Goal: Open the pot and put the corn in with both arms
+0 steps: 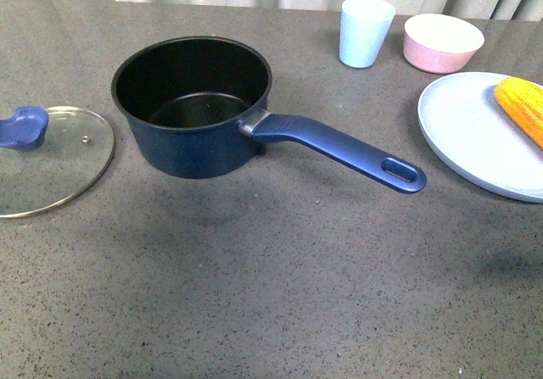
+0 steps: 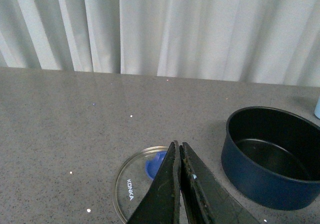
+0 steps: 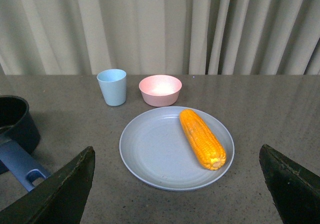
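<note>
The dark blue saucepan stands uncovered at centre-left of the front view, with its glass lid lying flat on the grey table at the left edge. The corn cob lies on the light blue plate at the right edge. The left gripper has its jaws pressed together on nothing, while the right gripper is spread wide, framing plate and cob.
</note>
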You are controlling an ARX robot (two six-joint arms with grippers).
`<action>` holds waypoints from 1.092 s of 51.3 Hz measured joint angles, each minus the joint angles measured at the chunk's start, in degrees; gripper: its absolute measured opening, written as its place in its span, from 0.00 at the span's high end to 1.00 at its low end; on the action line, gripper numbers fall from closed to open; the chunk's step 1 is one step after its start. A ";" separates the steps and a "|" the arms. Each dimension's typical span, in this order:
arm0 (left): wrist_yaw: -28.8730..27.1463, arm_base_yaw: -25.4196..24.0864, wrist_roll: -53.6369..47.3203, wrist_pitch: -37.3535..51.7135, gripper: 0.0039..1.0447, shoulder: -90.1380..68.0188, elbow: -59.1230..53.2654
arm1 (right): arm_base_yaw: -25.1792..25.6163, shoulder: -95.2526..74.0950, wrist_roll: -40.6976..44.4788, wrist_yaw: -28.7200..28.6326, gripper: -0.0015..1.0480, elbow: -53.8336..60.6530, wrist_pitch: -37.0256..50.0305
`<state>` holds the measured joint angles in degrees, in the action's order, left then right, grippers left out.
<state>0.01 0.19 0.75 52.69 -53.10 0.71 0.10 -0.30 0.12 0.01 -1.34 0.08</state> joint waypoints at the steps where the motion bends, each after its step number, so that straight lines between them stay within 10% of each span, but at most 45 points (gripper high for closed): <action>1: 0.00 0.00 -0.02 -1.09 0.99 1.18 0.00 | 0.00 0.00 0.00 0.00 0.09 0.00 0.00; 56: -0.02 -0.02 -0.13 -38.97 0.99 39.45 0.09 | 0.00 0.00 0.00 -0.02 0.09 0.00 0.00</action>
<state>-0.01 0.16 0.62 13.72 -13.65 0.80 0.10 -0.30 0.12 -0.01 -1.34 0.08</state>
